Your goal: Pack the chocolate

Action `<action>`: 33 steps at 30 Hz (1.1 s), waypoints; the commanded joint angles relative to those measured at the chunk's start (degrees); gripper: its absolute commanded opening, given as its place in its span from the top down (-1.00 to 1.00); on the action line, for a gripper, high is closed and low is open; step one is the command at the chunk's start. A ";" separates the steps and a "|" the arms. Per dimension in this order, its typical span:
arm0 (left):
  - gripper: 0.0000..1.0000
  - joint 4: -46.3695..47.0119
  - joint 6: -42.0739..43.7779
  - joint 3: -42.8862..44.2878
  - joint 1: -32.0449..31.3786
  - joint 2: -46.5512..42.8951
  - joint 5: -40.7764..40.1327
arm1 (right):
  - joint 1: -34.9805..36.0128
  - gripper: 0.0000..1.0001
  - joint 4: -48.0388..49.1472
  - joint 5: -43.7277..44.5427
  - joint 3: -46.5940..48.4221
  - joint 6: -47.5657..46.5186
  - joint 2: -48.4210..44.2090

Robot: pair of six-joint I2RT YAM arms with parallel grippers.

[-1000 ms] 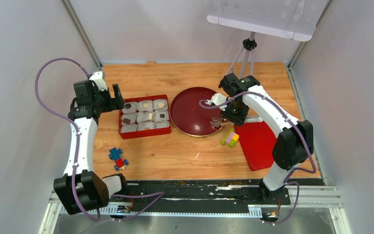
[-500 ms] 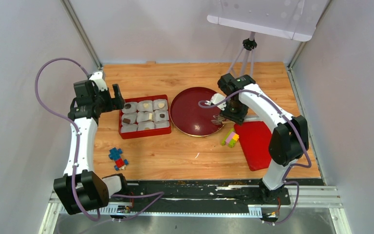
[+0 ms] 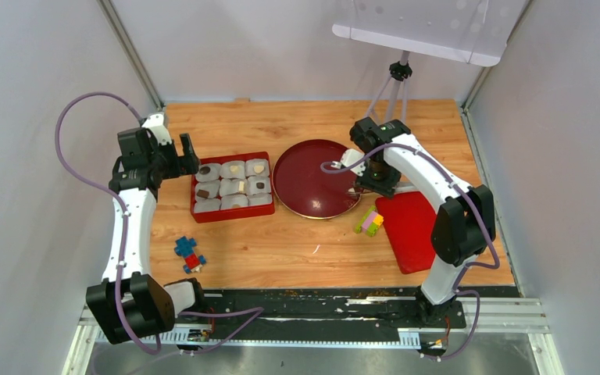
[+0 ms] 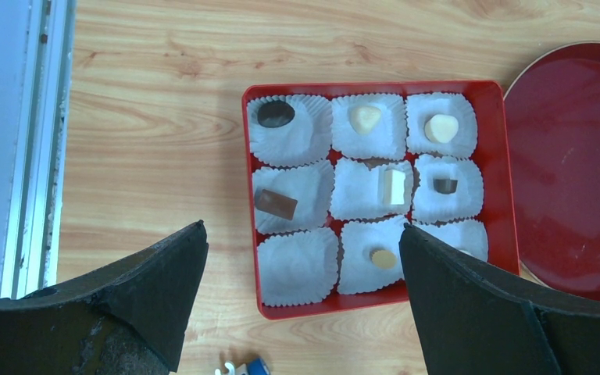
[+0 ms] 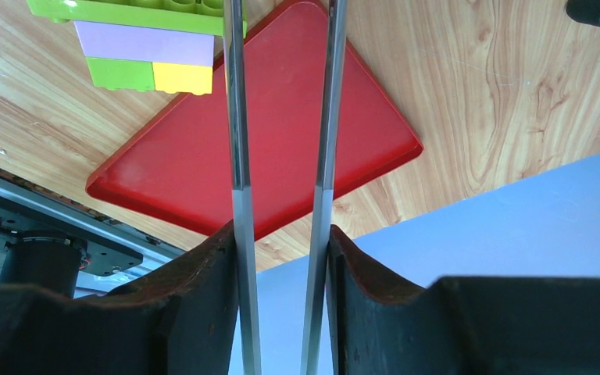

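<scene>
Eight chocolate pieces (image 4: 441, 128) sit in paper cups (image 4: 297, 269) inside the red tray (image 4: 248, 195). Above the tray the left gripper (image 4: 302, 230) hangs wide open and empty; well to its right, the right gripper (image 5: 281, 234) pinches metal tweezers (image 5: 237, 117)

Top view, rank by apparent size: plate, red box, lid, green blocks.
1. plate
2. red box, close to the plate, so unsure
3. lid, partly hidden, so unsure
4. green blocks, clearly smallest
</scene>
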 commanded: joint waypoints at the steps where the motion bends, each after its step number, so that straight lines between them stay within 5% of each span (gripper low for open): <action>1: -1.00 1.69 -0.71 -0.02 0.52 -1.02 0.82 | -0.20 0.27 -0.40 2.48 0.75 -0.57 -0.21; 8: -1.00 1.93 -0.98 -0.08 0.54 -1.22 0.92 | -0.12 0.62 0.33 0.47 3.63 -0.65 0.54; 15: -1.00 1.06 0.54 1.72 0.46 -0.94 -0.06 | 2.38 0.83 1.07 -9.87 16.88 0.47 3.57; 28: -1.00 -7.36 8.94 10.14 2.61 -0.26 -7.42 | 11.86 0.91 3.48 -35.62 47.25 7.01 20.71; 33: -1.00 -12.01 11.58 12.64 3.64 -1.44 -9.54 | 15.96 0.91 5.26 -38.67 54.78 9.12 27.63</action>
